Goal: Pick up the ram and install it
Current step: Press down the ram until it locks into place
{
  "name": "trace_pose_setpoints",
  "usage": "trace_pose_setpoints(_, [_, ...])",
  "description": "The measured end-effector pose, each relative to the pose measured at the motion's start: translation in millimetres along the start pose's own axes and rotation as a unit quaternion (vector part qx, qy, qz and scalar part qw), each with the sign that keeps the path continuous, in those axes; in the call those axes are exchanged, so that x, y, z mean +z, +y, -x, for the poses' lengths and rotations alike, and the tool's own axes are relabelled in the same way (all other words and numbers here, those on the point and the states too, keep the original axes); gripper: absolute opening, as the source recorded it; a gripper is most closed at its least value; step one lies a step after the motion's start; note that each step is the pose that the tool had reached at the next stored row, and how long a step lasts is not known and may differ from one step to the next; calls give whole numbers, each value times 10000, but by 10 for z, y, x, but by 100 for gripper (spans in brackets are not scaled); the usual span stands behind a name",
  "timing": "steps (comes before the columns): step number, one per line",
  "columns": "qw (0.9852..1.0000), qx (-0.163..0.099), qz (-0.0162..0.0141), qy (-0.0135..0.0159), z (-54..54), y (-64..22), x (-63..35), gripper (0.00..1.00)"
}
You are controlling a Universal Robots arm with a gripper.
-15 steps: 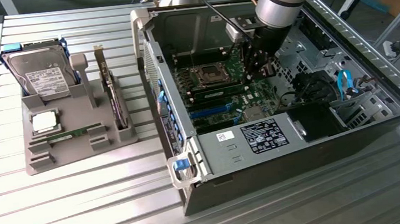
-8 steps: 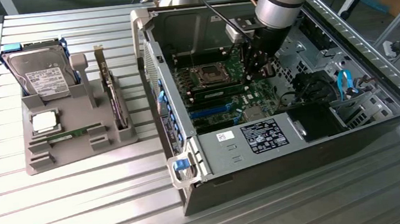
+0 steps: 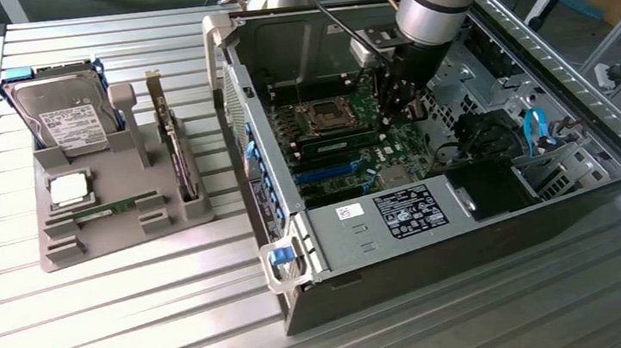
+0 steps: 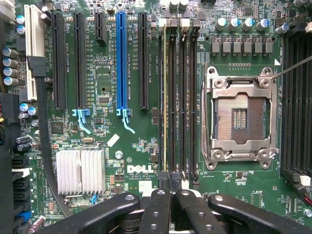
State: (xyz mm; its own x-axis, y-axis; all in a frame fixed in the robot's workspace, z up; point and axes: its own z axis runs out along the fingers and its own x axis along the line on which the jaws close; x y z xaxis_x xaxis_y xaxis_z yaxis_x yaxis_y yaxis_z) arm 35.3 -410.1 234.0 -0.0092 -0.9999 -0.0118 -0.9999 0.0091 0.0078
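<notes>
A ram (image 4: pixel 165 97) stands edge-up in a memory slot beside the empty processor socket (image 4: pixel 240 119); in the exterior view it is the thin green strip (image 3: pixel 337 144) next to the socket. My gripper (image 4: pixel 170 187) is shut, its black fingers (image 4: pixel 158 209) pressed together over one end of that stick, with nothing visibly clamped between them. In the exterior view the gripper (image 3: pixel 406 112) is down inside the open computer case (image 3: pixel 295 245), just above the motherboard. A second ram (image 3: pixel 106 209) stands on edge in the grey tray (image 3: pixel 110 243).
The tray at the exterior view's left also carries a hard drive (image 3: pixel 68 113), a silver processor chip (image 3: pixel 70 189) and an upright expansion card (image 3: pixel 177 145). On the board are a blue card slot (image 4: pixel 121 58), a silver heat sink (image 4: pixel 80 170) and a black cable (image 3: pixel 534 129).
</notes>
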Motion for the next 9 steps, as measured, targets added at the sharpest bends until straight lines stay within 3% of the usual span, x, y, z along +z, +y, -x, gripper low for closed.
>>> trace_pose_setpoints(9, [10000,0,0,0,0,0,17,11])
